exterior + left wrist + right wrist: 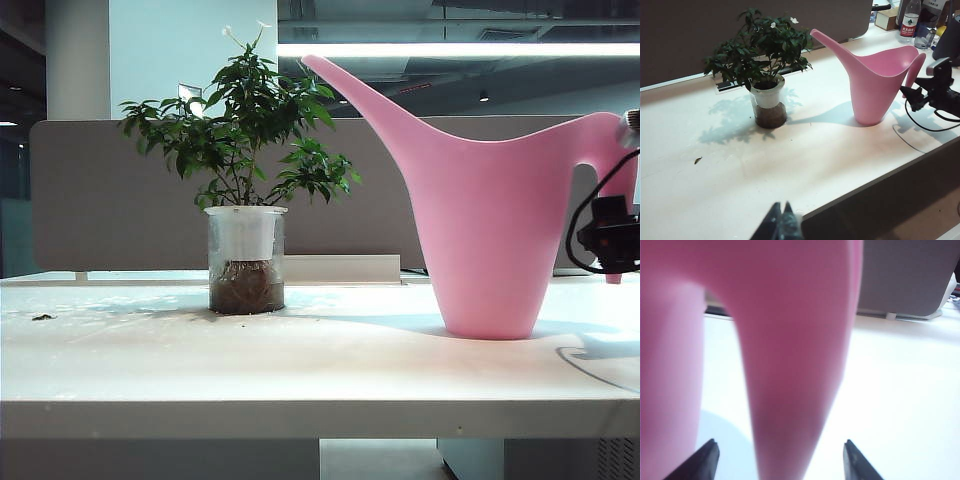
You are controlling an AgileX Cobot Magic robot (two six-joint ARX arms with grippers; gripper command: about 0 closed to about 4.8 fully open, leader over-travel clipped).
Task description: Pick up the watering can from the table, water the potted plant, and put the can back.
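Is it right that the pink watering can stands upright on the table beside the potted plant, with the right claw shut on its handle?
Not quite. The right claw is open, its fingers spread either side of the watering can handle, as the right wrist view shows. The can does stand upright on the table beside the potted plant.

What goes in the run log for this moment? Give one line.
watering can: upright on table | right gripper: open at handle | left gripper: shut, idle | potted plant: untouched

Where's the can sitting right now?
The can stands upright on the table, right side of the exterior view, apart from the plant on its left; the open right gripper straddles its handle.
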